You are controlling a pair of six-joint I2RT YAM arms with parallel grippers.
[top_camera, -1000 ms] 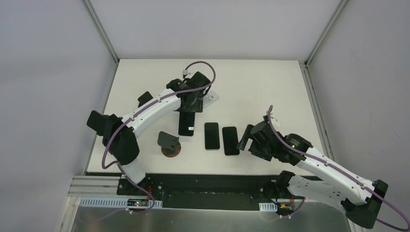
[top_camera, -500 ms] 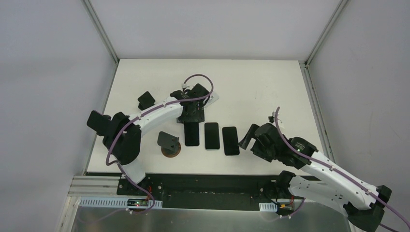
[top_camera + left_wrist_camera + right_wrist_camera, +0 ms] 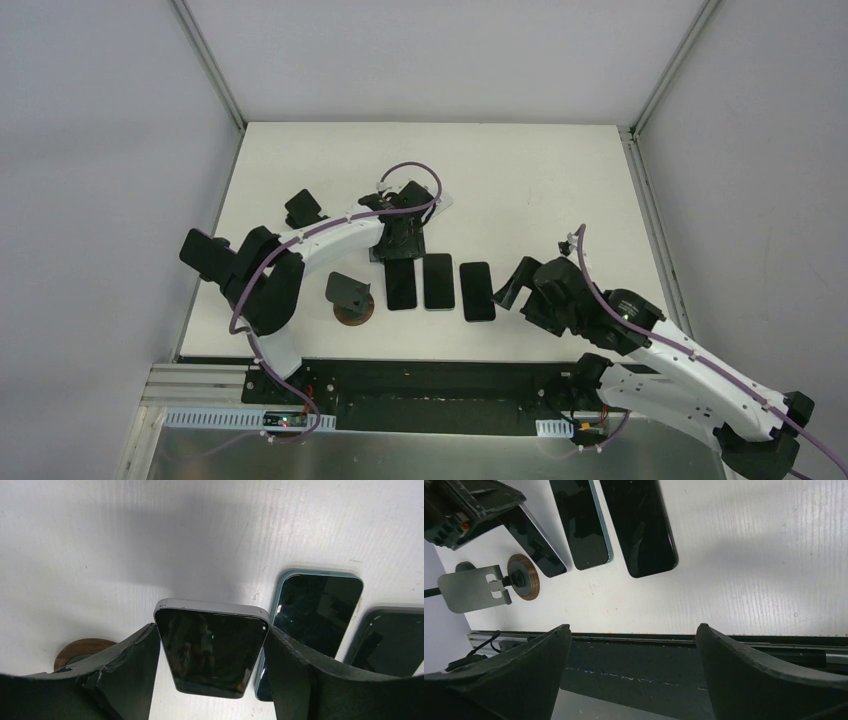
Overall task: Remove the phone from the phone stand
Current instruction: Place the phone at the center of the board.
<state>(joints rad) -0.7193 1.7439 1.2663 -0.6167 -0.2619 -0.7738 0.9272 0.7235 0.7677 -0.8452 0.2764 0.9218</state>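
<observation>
My left gripper (image 3: 400, 260) (image 3: 212, 630) is shut on a dark phone (image 3: 401, 287) (image 3: 210, 655), one finger on each long side. The phone is tilted and low at the table, beside a teal-edged phone (image 3: 438, 281) (image 3: 317, 610) and a black phone (image 3: 477, 291) (image 3: 390, 642); whether it touches the table I cannot tell. The grey phone stand (image 3: 349, 290) (image 3: 474, 587) on its round brown base (image 3: 353, 313) (image 3: 80, 650) (image 3: 524, 576) stands empty, just left of the held phone. To the right of the three phones, my right gripper (image 3: 512, 288) (image 3: 632, 627) hangs open with nothing in it.
A small black stand (image 3: 300, 208) sits at the back left. A pale flat plate (image 3: 437, 200) pokes out behind the left wrist. The table's near edge and a black rail (image 3: 634, 665) lie under the right gripper.
The left gripper has carried the phone toward the near side and set it low in line with the other two phones. The right gripper has opened slightly wider.
</observation>
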